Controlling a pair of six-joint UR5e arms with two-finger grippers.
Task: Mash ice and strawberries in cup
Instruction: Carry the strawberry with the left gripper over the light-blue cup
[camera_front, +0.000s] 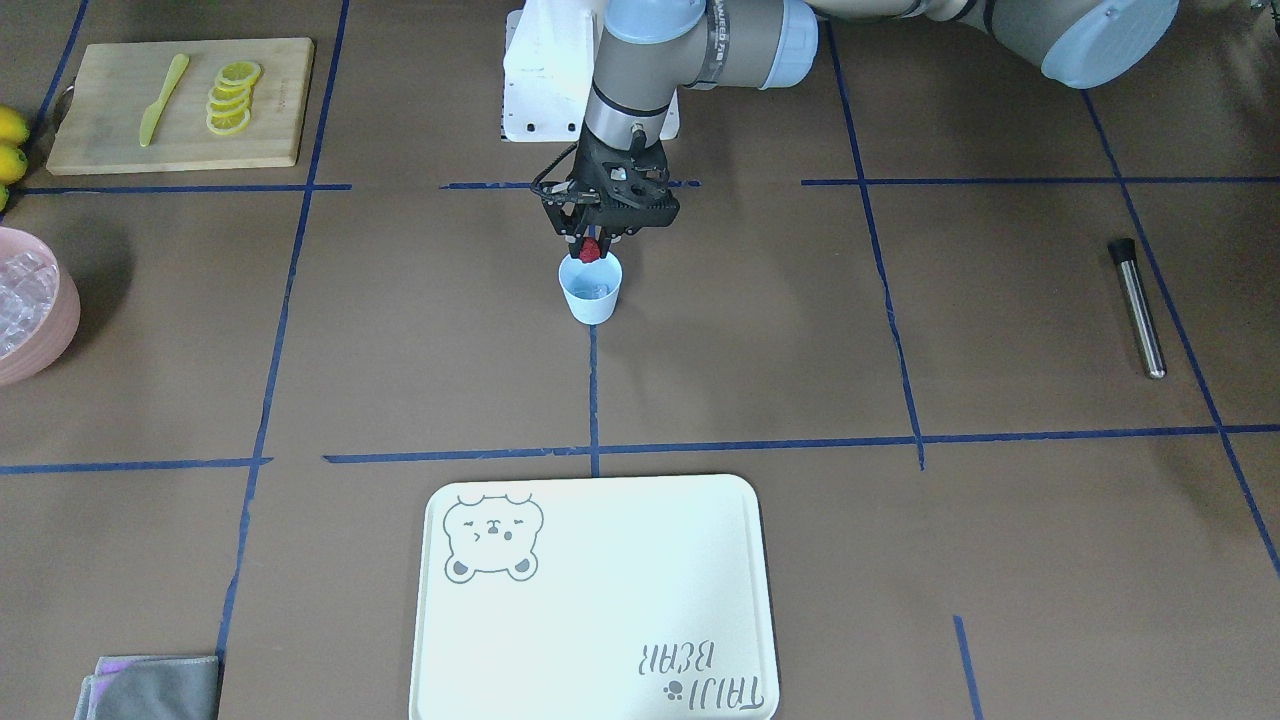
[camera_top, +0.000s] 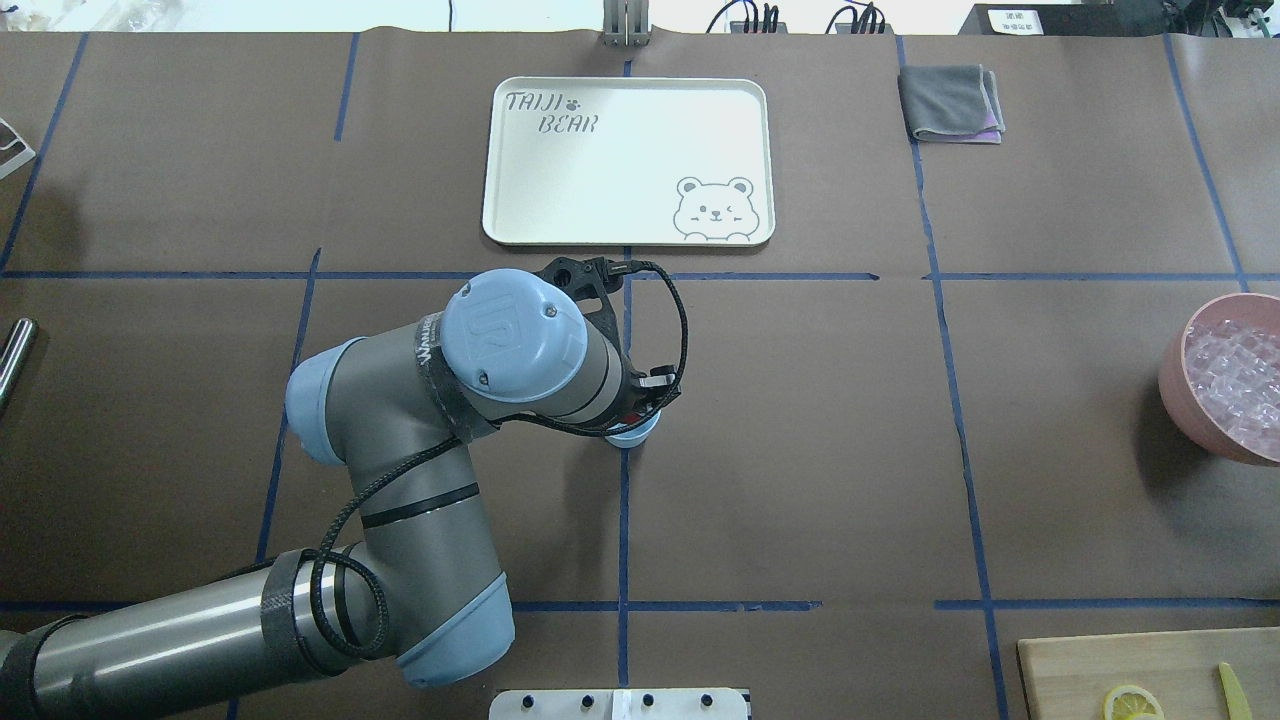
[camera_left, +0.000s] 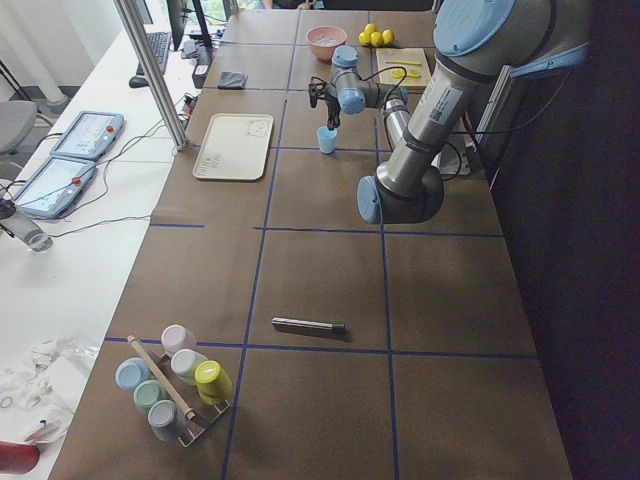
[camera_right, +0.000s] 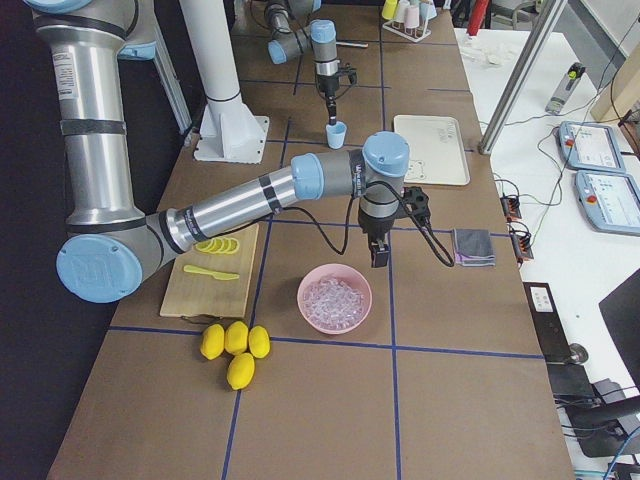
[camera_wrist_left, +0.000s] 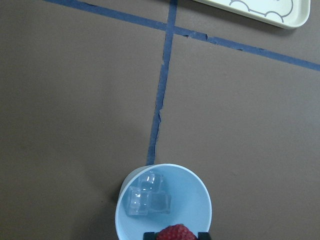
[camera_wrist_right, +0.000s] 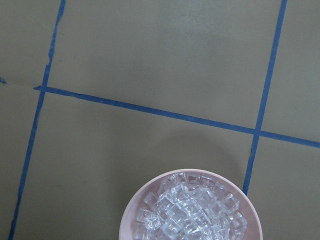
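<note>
Jaws clamp strawberry (camera_front: 591, 249), left arm (camera_front: 628, 100) plumb — above cup (camera_front: 590, 292)

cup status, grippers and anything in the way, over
Left gripper shut on strawberry, above the cup. Ice in cup, unmashed. Right gripper near pink bowl, state unclear. Nothing blocking the drop.

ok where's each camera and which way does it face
front: across table, facing robot; left gripper holds strawberry over cup
overhead: behind robot, looking down; left arm over cup
left side: left table end; left arm near
right side: right end; right arm near
left wrist: down into cup; fingertips
right wrist: down on bowl; no body
shared: cup, in front and left wrist
</note>
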